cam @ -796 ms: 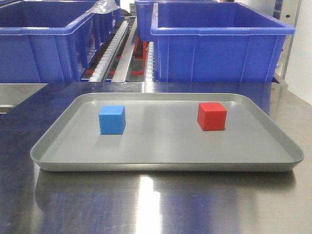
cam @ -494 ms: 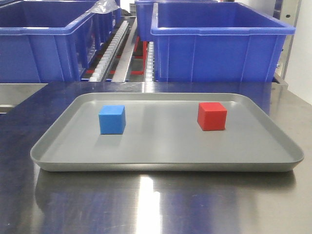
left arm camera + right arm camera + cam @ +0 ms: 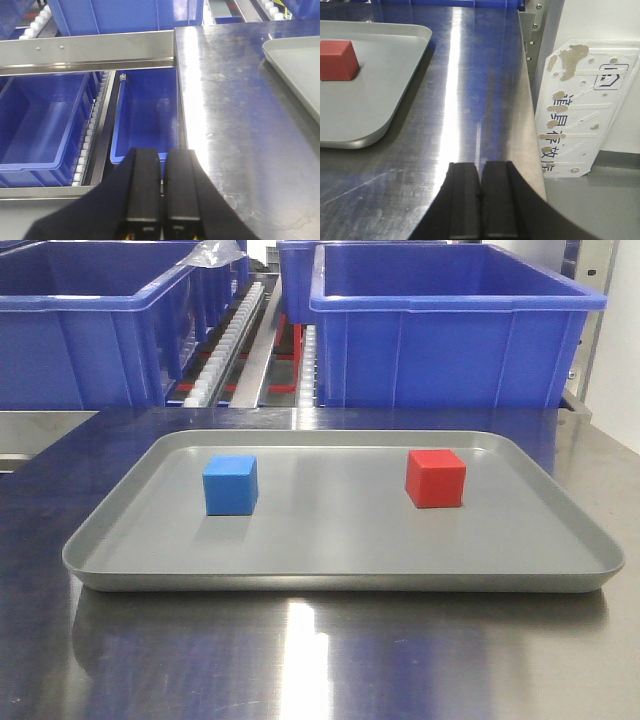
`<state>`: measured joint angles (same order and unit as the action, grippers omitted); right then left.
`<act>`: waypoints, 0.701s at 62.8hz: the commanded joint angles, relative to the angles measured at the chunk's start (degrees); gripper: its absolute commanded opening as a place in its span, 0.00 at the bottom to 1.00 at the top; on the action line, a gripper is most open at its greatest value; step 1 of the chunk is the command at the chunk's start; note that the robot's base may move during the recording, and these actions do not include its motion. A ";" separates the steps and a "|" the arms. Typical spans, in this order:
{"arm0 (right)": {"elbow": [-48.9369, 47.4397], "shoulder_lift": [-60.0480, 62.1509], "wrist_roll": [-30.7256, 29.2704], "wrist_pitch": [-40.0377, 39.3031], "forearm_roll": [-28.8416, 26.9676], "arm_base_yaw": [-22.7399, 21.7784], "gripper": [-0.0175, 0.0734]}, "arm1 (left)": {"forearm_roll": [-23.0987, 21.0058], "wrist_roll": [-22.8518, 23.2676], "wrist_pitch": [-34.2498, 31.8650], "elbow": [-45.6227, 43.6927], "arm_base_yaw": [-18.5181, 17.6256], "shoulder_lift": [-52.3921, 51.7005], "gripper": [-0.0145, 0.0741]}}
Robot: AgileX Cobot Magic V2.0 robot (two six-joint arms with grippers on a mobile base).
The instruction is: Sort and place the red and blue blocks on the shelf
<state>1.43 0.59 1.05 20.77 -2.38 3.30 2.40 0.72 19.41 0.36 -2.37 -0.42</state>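
A blue block (image 3: 230,484) rests on the left half of a shallow grey tray (image 3: 340,570), and a red block (image 3: 436,478) on its right half. The right wrist view catches the red block (image 3: 338,61) at its far left. Behind the table rises the shelf, with white roller tracks (image 3: 232,340) and a steel front rail (image 3: 90,50). My left gripper (image 3: 161,155) is shut and empty, hanging over the table's left edge. Over the steel top by the table's right edge, my right gripper (image 3: 480,167) is also shut with nothing in it. Neither gripper shows in the front view.
Large blue bins (image 3: 455,325) stand on the shelf behind the tray, and more blue bins (image 3: 42,125) sit on a lower tier left of the table. A white wall panel (image 3: 585,105) with printed characters lies past the table's right edge (image 3: 530,100).
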 commanded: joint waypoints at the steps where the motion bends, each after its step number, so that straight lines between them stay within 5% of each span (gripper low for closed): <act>1: 0.36 1.00 -0.33 -3.39 0.30 0.16 0.25 | -0.47 0.08 -4.31 1.95 -0.08 -0.96 0.31; 44: 0.36 1.00 -0.33 -3.57 0.76 0.16 0.25 | -0.47 0.08 -4.31 1.95 -0.08 -0.96 0.31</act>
<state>1.43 0.59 1.05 20.77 -2.27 3.30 2.40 0.72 19.41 0.36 -2.37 -0.42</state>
